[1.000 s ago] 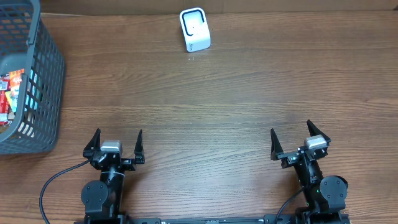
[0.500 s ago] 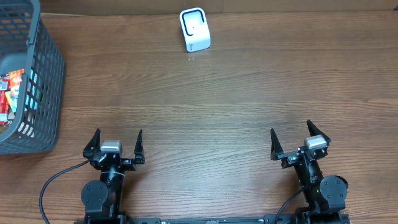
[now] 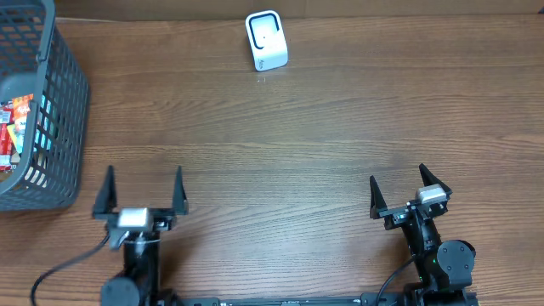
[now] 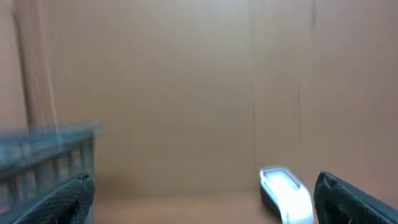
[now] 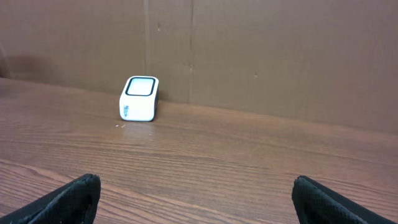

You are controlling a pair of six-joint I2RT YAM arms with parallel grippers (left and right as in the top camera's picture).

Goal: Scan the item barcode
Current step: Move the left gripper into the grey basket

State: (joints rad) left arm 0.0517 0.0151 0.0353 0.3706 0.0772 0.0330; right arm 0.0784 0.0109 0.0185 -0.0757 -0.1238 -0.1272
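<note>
My overhead camera looked straight down on the counter (image 3: 297, 127). Both wrist cameras were well back, facing the far cardboard wall (image 5: 280, 50); all three views shared the white scanner (image 3: 266, 40).

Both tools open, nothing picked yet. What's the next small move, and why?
Likely swing the left tool toward the grey basket and above its rim. The packaged items lie inside it, on that arm's side; the white scanner stands at the far side with nothing presented to it, and the left tool and right tool are both open and empty.
</note>
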